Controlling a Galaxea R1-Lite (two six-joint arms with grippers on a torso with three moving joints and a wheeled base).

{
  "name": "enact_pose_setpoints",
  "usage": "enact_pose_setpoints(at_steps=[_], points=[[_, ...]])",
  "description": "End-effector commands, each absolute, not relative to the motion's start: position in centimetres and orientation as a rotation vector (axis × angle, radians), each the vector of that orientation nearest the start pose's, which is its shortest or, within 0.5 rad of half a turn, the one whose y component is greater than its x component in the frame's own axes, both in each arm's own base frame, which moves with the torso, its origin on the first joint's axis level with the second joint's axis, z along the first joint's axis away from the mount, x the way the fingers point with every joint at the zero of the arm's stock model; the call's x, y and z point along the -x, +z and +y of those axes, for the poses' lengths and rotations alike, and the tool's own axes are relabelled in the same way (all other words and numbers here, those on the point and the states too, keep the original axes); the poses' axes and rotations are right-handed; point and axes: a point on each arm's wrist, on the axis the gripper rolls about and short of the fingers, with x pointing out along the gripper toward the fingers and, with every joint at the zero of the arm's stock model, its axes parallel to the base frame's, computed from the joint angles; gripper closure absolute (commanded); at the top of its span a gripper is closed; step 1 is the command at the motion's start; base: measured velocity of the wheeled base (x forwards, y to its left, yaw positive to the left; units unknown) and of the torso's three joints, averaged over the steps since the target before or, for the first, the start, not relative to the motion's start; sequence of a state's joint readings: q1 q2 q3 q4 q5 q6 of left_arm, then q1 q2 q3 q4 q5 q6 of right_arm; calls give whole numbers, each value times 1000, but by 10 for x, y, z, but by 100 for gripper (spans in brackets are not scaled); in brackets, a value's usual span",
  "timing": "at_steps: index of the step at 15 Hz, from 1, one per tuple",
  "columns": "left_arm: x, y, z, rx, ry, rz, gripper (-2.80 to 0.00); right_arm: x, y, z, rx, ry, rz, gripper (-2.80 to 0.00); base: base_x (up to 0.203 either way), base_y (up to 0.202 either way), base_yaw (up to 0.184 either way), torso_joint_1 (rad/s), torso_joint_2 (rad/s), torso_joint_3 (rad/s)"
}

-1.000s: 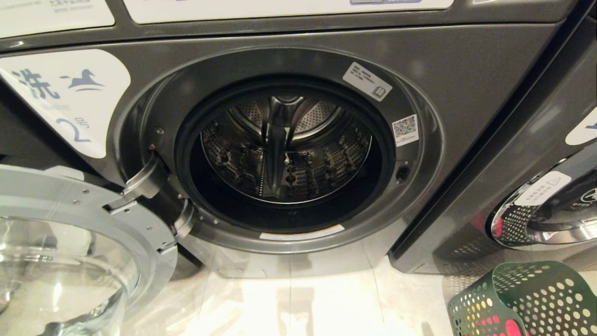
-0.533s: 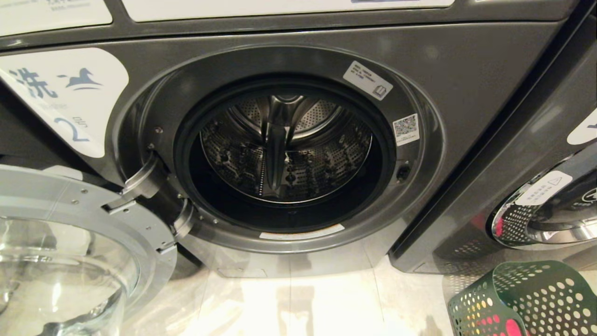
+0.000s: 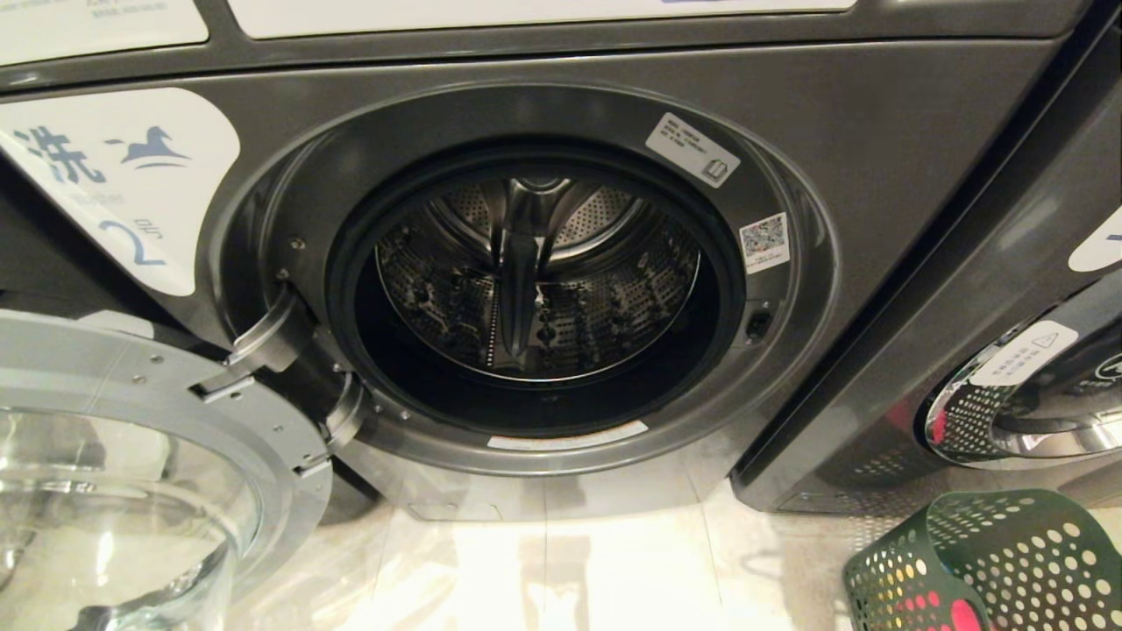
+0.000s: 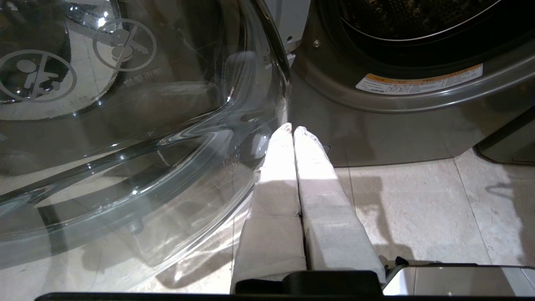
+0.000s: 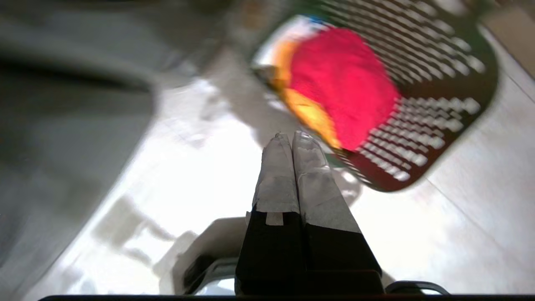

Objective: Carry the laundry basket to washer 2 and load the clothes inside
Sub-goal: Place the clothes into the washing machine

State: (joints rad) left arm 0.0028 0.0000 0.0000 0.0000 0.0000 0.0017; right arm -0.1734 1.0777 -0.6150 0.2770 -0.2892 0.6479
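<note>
Washer 2 (image 3: 877, 131) fills the head view, dark grey, its white label with a blue 2 and horse (image 3: 131, 184) at upper left. Its glass door (image 3: 114, 491) hangs swung open at lower left and the steel drum (image 3: 535, 280) looks empty. The dark green laundry basket (image 3: 990, 561) stands on the floor at lower right, with the pink-red, yellow and white clothes (image 5: 338, 83) lying inside it. My right gripper (image 5: 290, 136) is shut and empty, hovering over the floor just short of the basket (image 5: 439, 104). My left gripper (image 4: 292, 128) is shut and empty, low beside the open door (image 4: 125, 125).
Another grey washer (image 3: 1026, 394) with a chrome-ringed door stands to the right, just behind the basket. Pale tiled floor (image 3: 596, 570) runs in front of the machines. The open door takes up the space at the left.
The head view has barely shifted, and the washer and basket stay put. Neither arm shows in the earlier frames.
</note>
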Motion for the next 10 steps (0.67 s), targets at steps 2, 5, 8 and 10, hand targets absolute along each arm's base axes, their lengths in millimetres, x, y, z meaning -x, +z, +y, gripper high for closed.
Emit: enact_pose_setpoints(at_steps=[2,5,8,10], points=[[23,75,0,-2,3,2,0,-156,123,-75,-556,-912,735,0,0,0,0,0,0,0],[23,75,0,-2,3,2,0,-170,98,-101,-580,-965,770,0,0,0,0,0,0,0],[23,75,0,-2,3,2,0,-175,76,-137,-714,-985,819,-280,0,0,0,0,0,0],[23,75,0,-2,3,2,0,-181,64,-158,-771,-997,844,-280,0,0,0,0,0,0]])
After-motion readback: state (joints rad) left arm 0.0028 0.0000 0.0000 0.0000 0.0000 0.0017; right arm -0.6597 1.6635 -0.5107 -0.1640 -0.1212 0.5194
